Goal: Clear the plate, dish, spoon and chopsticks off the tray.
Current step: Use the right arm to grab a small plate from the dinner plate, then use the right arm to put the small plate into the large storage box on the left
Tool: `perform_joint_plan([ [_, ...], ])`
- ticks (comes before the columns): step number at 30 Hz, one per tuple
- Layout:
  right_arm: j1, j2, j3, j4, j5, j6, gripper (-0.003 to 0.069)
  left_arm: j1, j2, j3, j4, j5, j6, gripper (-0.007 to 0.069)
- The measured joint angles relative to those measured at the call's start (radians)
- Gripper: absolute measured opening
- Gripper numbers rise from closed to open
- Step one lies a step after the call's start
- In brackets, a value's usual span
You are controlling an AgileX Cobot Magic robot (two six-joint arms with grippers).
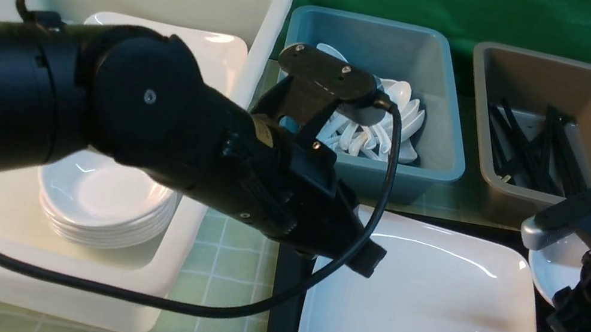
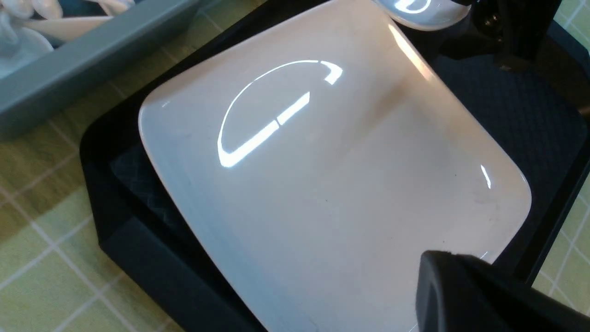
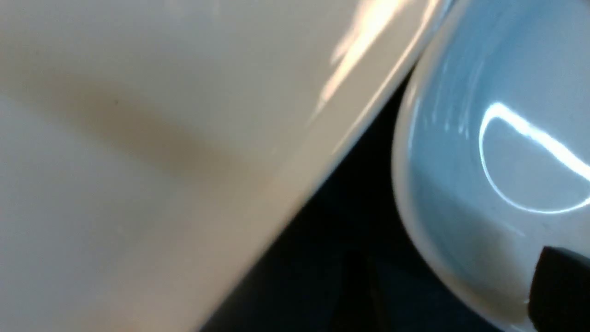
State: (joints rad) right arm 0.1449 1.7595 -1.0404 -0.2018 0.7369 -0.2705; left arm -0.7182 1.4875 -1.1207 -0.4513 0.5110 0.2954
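The large white plate point(image 1: 426, 323) point(image 2: 322, 184) point(image 3: 138, 161) lies on the black tray point(image 1: 283, 310) point(image 2: 507, 106) point(image 3: 345, 258). A small white dish point(image 1: 551, 269) point(image 2: 424, 11) point(image 3: 484, 161) sits on the tray right of the plate, close to its rim. My left gripper point(image 1: 370, 261) point(image 2: 440, 260) hangs shut and empty above the plate's far left corner. My right gripper point(image 1: 564, 314) is low over the dish and looks open. One of its fingers point(image 3: 562, 286) shows inside the dish's rim; the other shows dimly outside it. No spoon or chopsticks show on the tray.
A big white tub point(image 1: 270, 34) on the left holds a stack of small dishes point(image 1: 103, 205) and a plate. Behind the tray, a blue tub point(image 1: 437, 154) holds several white spoons point(image 1: 393, 128), and a brown tub point(image 1: 510, 192) holds black chopsticks point(image 1: 536, 147).
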Motion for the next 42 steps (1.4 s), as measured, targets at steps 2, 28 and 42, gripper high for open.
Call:
perform_joint_plan([
  [2, 0.000, 0.021, 0.000, -0.004, -0.029, -0.017, 0.0454, 0.000, 0.001, 0.000, 0.000, -0.001, 0.000, -0.0016],
  [28, 0.114, -0.340, -0.156, 0.190, 0.296, 0.020, 0.0026, 0.014, 0.030, -0.245, 0.371, 0.193, -0.216, -0.0016],
  [42, 0.596, 0.003, -0.886, 0.626, 0.243, -0.194, 0.0027, 0.731, -0.342, -0.173, 0.375, 0.433, -0.244, -0.0016],
])
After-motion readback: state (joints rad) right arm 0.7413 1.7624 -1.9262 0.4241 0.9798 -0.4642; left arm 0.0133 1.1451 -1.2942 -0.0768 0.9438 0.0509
